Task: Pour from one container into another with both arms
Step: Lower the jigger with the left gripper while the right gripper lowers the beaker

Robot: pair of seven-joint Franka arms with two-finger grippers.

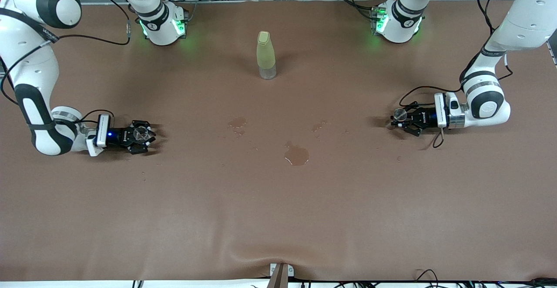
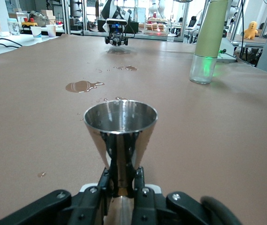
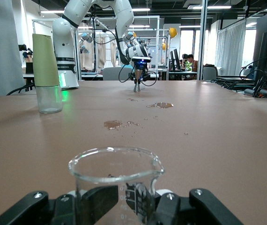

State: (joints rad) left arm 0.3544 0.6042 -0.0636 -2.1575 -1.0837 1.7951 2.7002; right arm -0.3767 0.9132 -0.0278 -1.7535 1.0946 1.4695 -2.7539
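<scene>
Two robot arms face each other along the table (image 1: pixel 278 218), each holding its vessel low and upright so nothing tips early. At the front view's nine o'clock, the right gripper (image 1: pixel 141 136) is clamped on the small glass cup (image 1: pixel 140 133); at three o'clock, the left gripper (image 1: pixel 407 122) pinches the metal jigger (image 1: pixel 400 114) by its narrow waist. Spilled puddles (image 1: pixel 296 154) mark the middle, with a tall bottle (image 1: pixel 266 55) at twelve o'clock, apparently kept clear of the pour.

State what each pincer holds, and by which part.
Left pincer: metal jigger, held at its narrow waist. Right pincer: small glass cup, held around its lower body.
</scene>
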